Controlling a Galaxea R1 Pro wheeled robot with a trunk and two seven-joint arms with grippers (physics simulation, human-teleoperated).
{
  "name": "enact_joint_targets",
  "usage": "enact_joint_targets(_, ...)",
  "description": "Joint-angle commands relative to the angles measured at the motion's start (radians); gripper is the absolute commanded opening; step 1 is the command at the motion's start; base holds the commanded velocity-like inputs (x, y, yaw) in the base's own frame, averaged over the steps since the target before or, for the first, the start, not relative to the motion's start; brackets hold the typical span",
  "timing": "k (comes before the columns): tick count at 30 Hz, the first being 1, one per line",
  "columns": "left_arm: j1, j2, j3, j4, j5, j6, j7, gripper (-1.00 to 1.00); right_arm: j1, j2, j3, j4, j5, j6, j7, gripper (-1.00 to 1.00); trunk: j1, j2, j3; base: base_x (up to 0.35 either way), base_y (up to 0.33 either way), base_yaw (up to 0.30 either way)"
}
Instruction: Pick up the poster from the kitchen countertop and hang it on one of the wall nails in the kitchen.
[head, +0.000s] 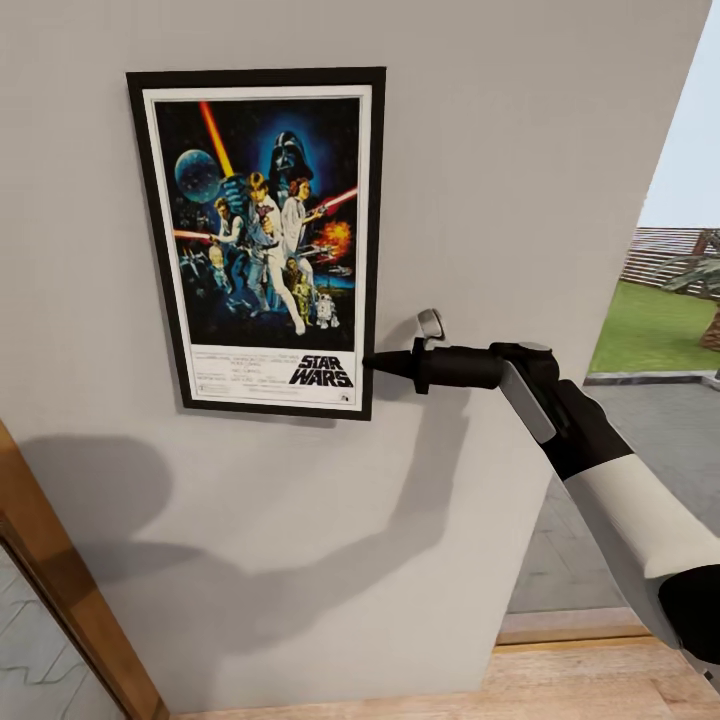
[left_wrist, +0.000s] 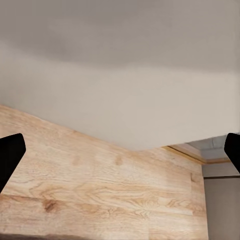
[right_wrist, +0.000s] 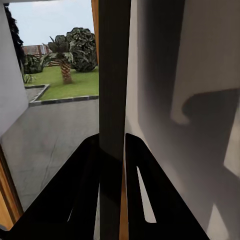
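Observation:
The poster (head: 262, 240), a framed Star Wars print with a black frame and white border, stands upright and flat against the pale grey wall (head: 500, 150). My right gripper (head: 372, 362) reaches in from the right and is shut on the frame's lower right edge. In the right wrist view that edge is a dark upright strip (right_wrist: 113, 90) between the two black fingers (right_wrist: 82, 180). My left gripper (left_wrist: 120, 155) is open, its fingertips far apart over a wooden floor (left_wrist: 100, 190) by the wall's foot. No nail can be made out on the wall. The kitchen countertop is out of view.
A wooden door frame (head: 55, 590) slants up at the lower left. The wall ends at the right, where an opening looks onto grey paving (head: 650, 420) and a lawn (head: 650, 330) with palms. Wooden floor (head: 600, 685) runs below.

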Motion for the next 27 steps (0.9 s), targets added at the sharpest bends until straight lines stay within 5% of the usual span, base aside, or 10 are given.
enact_joint_targets(1, -0.001, 0.000, -0.008, 0.000, 0.006, -0.006, -0.001, 1.00, -0.001, -0.001, 0.003, 0.000, -0.010, 0.009, -0.002, -1.00, 0.001, -0.002, -0.002, 0.000, 0.000, 0.000)
enact_joint_targets(7, 0.000, 0.000, -0.011, 0.000, 0.006, -0.004, 0.000, 1.00, -0.001, -0.001, 0.003, 0.000, -0.010, 0.008, -0.001, -1.00, 0.001, -0.002, -0.002, 0.018, 0.000, 0.000)
enact_joint_targets(8, -0.001, 0.000, -0.012, 0.000, 0.006, -0.004, 0.000, 1.00, -0.001, -0.014, 0.072, -0.047, -0.062, 0.001, 0.072, -1.00, 0.001, -0.002, -0.002, 0.157, 0.000, 0.000)
enact_joint_targets(9, -0.001, 0.000, -0.012, 0.000, 0.006, -0.003, 0.000, 1.00, -0.001, -0.001, 0.071, -0.117, -0.043, 0.000, 0.065, -1.00, 0.001, -0.002, -0.002, 0.220, 0.000, 0.000)
enact_joint_targets(10, -0.001, 0.000, -0.012, 0.000, 0.006, -0.003, 0.000, 1.00, -0.001, -0.001, 0.068, -0.115, -0.037, -0.004, 0.059, 1.00, 0.001, -0.002, -0.002, 0.257, 0.000, 0.000)
enact_joint_targets(11, -0.001, 0.001, -0.011, 0.000, 0.006, -0.003, 0.000, 1.00, -0.001, -0.001, 0.063, -0.109, -0.031, 0.002, 0.053, 1.00, 0.001, -0.002, -0.002, 0.172, 0.000, 0.000)
enact_joint_targets(12, -0.001, 0.001, -0.011, 0.000, 0.006, -0.003, 0.000, 1.00, -0.001, -0.001, 0.001, 0.000, -0.010, 0.010, -0.005, 1.00, 0.001, -0.002, -0.002, 0.110, 0.000, 0.000)
enact_joint_targets(27, -0.001, 0.000, -0.012, 0.000, 0.006, -0.005, -0.001, 1.00, -0.001, -0.001, 0.000, -0.004, -0.011, 0.011, -0.006, 1.00, 0.001, -0.002, -0.002, 0.009, 0.000, 0.000)
